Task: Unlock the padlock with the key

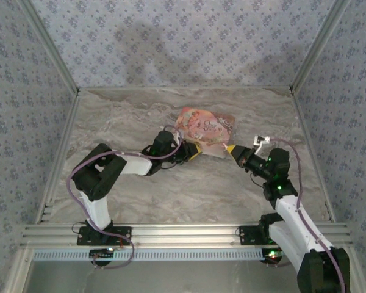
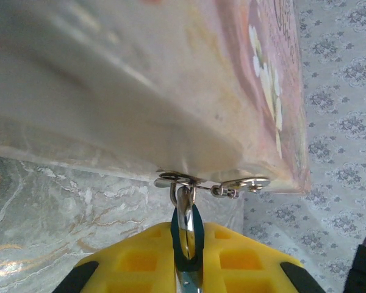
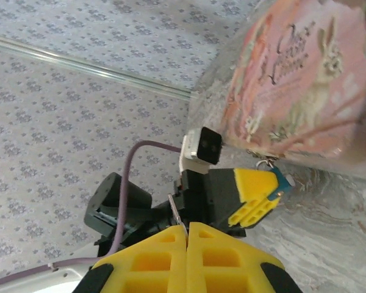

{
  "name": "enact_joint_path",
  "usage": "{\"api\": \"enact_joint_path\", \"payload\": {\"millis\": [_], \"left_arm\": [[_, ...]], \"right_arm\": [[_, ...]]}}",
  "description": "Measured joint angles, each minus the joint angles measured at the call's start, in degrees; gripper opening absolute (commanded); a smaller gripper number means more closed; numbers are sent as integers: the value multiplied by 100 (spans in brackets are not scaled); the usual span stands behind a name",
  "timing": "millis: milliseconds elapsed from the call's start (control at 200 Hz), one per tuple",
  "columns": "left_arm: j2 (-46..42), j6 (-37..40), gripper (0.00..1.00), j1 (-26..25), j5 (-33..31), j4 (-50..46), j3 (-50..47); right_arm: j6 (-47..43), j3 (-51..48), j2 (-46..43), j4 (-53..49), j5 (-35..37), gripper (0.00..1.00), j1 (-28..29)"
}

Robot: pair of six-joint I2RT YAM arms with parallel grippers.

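The right pincer point(image 3: 186, 229), shut on a thin metal key point(image 3: 174, 210) (only a sliver showed), sat at five o'clock of the pink rabbit-print plastic pouch point(image 1: 204, 124). At seven o'clock the left pincer point(image 1: 194, 151) clamped the small silver teal-banded padlock point(image 2: 184, 210) hanging from its zip pulls. The key was apparently not yet inserted, so the unlocking was left to do.

The pink pouch point(image 1: 204, 125) is lying across the middle of the table point(image 1: 171, 189) toward the far side, blocking that ground. The left gripper point(image 1: 194, 151), clamped on the padlock point(image 2: 184, 210), is crowding its near left corner. The right gripper point(image 1: 230, 148), jaws closed, is crowding its near right corner, leaving a narrow gap between the two. Bare tabletop is lying open left, right and near. Walls point(image 1: 171, 36) are closing three sides.
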Motion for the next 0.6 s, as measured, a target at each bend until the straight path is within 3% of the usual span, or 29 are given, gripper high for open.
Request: {"api": "enact_joint_path", "payload": {"millis": [320, 600], "left_arm": [[0, -142, 13, 0, 59, 28, 24], [0, -229, 12, 0, 79, 79, 33]], "right_arm": [[317, -625, 507, 651, 1014, 0, 1141], [531, -730, 789, 1038, 1687, 0, 1550]]}}
